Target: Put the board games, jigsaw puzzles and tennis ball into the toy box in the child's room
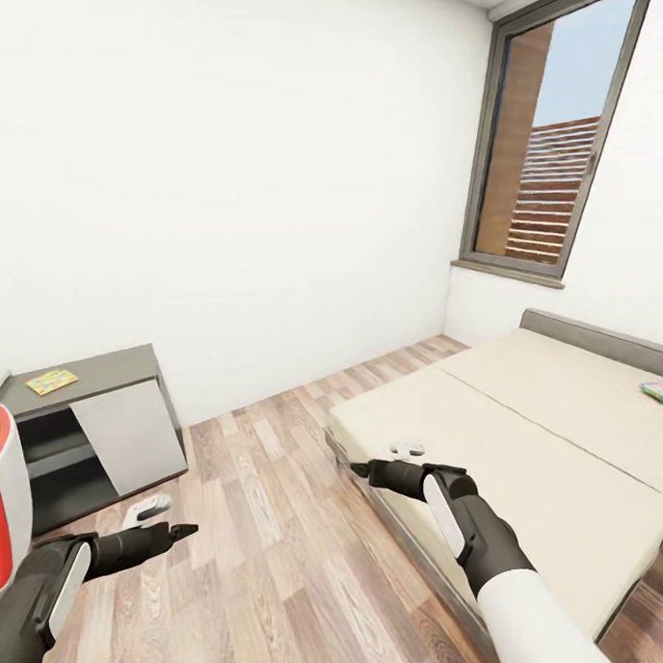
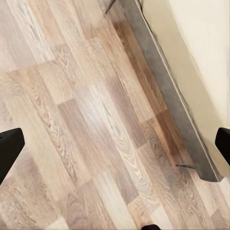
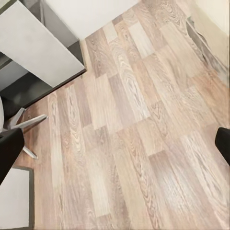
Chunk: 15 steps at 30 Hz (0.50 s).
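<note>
A white-and-green board game [image 1: 662, 390] lies on the bed [image 1: 529, 439] near its far right edge, by the grey headboard. A flat yellow printed board game [image 1: 52, 381] rests on the table's [image 1: 111, 365] lower dark grey section at the left. The toy box, jigsaw puzzles and tennis ball are out of view. My left gripper [image 1: 181, 531] hangs open over the wooden floor, its fingertips [image 2: 9, 153] spread wide. My right gripper [image 1: 359, 468] is also open, beside the bed's near corner, fingertips [image 3: 224, 143] wide apart and holding nothing.
A red and white chair [image 1: 6, 500] stands at the left edge, its metal legs [image 3: 28, 122] on the floor by the table's white panel [image 1: 129, 432]. Wooden floor [image 1: 273, 527] runs between table and bed. A window [image 1: 555, 138] is above the bed.
</note>
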Motion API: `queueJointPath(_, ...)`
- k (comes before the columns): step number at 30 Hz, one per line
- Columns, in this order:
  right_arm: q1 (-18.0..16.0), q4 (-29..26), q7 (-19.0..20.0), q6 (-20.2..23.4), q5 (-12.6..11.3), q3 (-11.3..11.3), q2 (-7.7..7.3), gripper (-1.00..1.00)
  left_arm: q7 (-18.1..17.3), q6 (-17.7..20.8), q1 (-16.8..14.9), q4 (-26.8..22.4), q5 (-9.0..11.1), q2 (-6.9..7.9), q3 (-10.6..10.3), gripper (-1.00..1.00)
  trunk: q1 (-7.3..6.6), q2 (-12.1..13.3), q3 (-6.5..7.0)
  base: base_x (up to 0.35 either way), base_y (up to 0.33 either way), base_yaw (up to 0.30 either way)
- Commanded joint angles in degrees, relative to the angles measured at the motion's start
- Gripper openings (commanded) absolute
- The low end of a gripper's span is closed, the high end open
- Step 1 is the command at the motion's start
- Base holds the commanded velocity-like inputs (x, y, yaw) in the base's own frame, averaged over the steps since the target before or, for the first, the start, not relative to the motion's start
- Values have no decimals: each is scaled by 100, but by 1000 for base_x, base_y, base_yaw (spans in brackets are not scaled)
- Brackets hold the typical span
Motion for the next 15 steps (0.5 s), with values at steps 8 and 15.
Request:
queueJointPath(8, -6, -4, 4, 31, -23, -140, 3, 100, 4, 53, -3, -8, 54, -9, 4, 100, 4, -14, -36, 0, 0, -233)
queueJointPath(15, -6, -4, 5, 38, -21, -179, -37, 100, 0, 61, -3, -8, 56, -15, -1, 100, 4, -14, -54, 0, 0, -235)
